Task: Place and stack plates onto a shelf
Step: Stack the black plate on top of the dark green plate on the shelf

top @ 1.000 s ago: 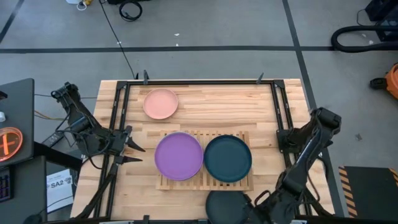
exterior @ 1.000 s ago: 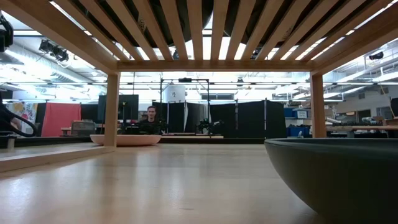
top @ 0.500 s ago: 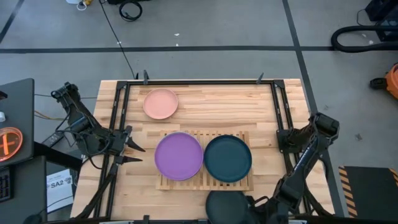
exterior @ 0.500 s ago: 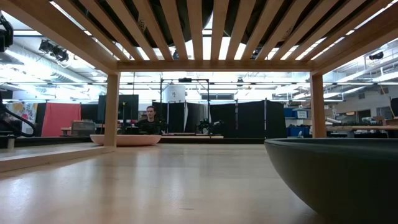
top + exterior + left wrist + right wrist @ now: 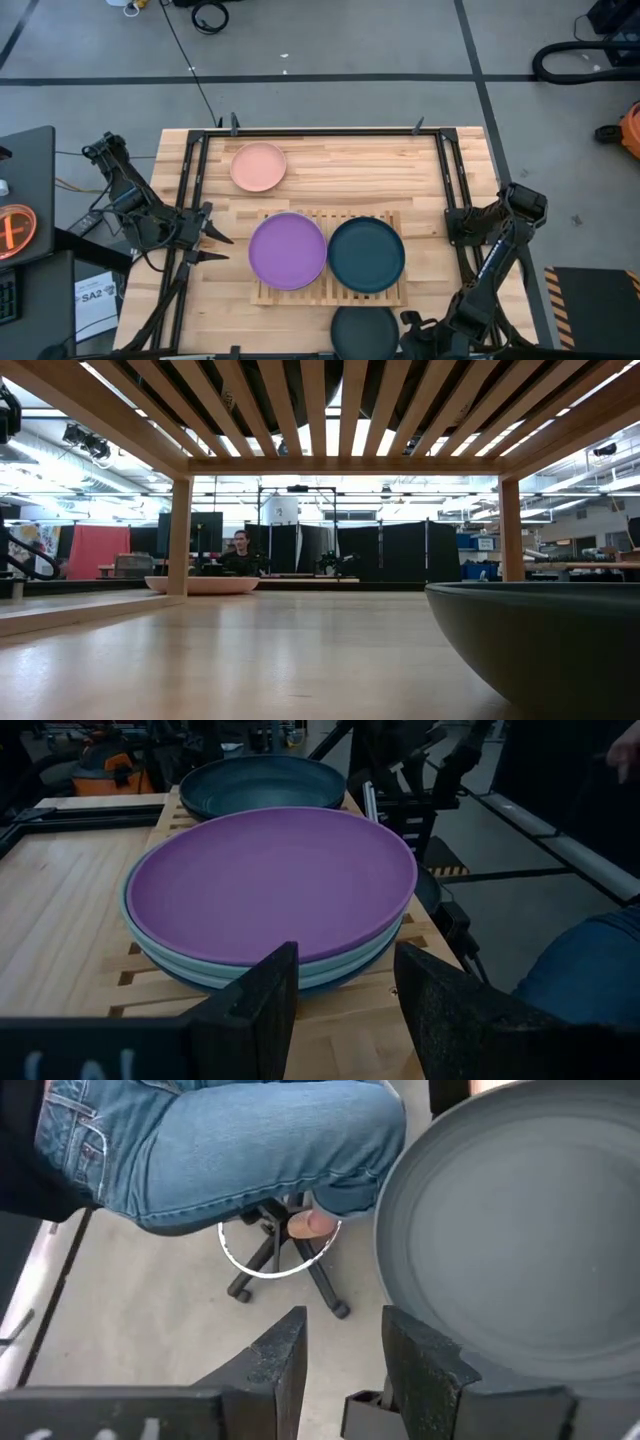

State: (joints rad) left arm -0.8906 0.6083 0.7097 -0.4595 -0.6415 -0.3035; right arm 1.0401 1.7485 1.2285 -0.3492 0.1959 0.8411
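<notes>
Since a second ago the right arm has drawn nearer the counter's near edge, its right gripper (image 5: 412,322) now at the rim of the round matte black plate (image 5: 365,332) that lies there, in front of the light wooden slatted shelf (image 5: 328,295). In the right wrist view the two dark fingers (image 5: 278,1358) stand a little apart beside the plate's rim, and nothing shows between them; whether they have begun to pinch the edge cannot be told.

To do this pick well, I judge one finger should go under the rim and one over it, closing fully before any lift, since a flat dish slips from a shallow bite. Then it should rise level and clear the shelf frame before going down onto a stack.

On the shelf, a round purple plate (image 5: 287,251) tops a pile whose lower plates show pale and teal edges in the left wrist view; a round dark teal plate (image 5: 366,255) sits beside it. A round salmon pink plate (image 5: 258,167) lies apart at the far side. The left gripper (image 5: 205,233) waits at the left edge, fingers apart and empty.

The black plate is cut off by the high view's bottom edge, so the contact point is hidden there.
</notes>
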